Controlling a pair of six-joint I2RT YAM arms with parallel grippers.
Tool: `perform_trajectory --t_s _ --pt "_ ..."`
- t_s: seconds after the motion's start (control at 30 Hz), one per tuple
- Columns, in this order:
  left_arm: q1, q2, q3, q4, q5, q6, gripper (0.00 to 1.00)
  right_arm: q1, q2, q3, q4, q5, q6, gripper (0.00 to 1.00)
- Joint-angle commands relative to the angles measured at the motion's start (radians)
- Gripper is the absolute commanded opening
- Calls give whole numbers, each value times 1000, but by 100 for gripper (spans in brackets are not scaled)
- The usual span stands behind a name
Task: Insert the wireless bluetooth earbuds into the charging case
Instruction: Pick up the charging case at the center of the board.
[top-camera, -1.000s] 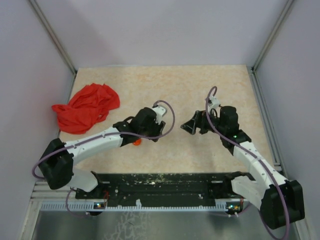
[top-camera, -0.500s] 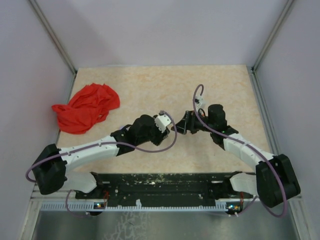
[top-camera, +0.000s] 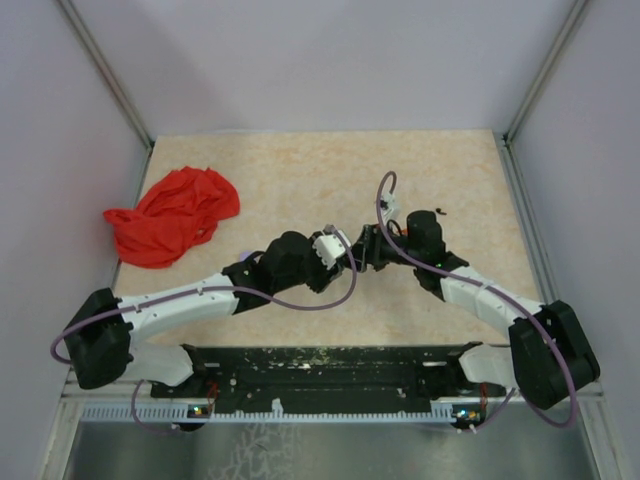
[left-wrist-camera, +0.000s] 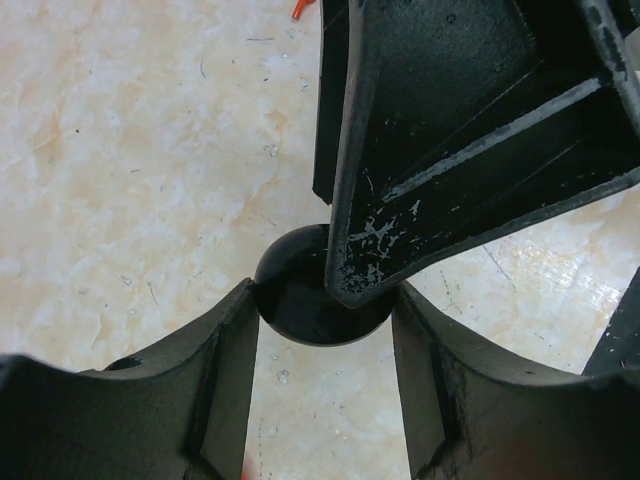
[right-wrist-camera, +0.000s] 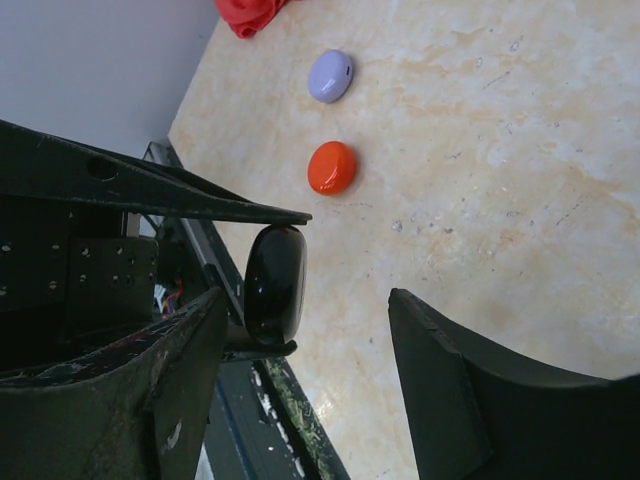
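Note:
A round black disc (left-wrist-camera: 300, 305), glossy and seen edge-on in the right wrist view (right-wrist-camera: 275, 283), is held off the table between the fingertips of my left gripper (left-wrist-camera: 325, 296). My right gripper (right-wrist-camera: 305, 300) is open, with its jaws on either side of that disc; one finger (left-wrist-camera: 450, 150) crosses over it. The two grippers meet at mid-table (top-camera: 348, 250) (top-camera: 363, 247). A tiny dark speck (top-camera: 440, 212) lies beside the right wrist, and a small red sliver (left-wrist-camera: 298, 10) shows at a frame edge. I cannot tell whether either is an earbud.
A lavender disc (right-wrist-camera: 330, 75) and an orange disc (right-wrist-camera: 332, 167) lie on the table behind the left gripper. A crumpled red cloth (top-camera: 170, 215) lies at the far left. The black rail (top-camera: 330, 365) runs along the near edge.
Both arms have swung inward. The left gripper moved right, away from the orange disc, and the right gripper moved left, so they now meet at mid-table.

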Motion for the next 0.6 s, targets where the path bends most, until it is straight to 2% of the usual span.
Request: perform_trajectory --t_s 0.0,0.3,0.43,0.57 --pt "-13 10 29 19 18 5 33 17 0 55 9 -11 -35 65" --pt "-32 39 44 7 19 4 33 35 16 78 -17 -35 -69 51" --pt "-37 42 44 5 7 3 35 35 12 83 -36 -41 -83 35" --pt "-36 34 39 5 3 -4 42 36 6 83 -56 -49 -104 10"
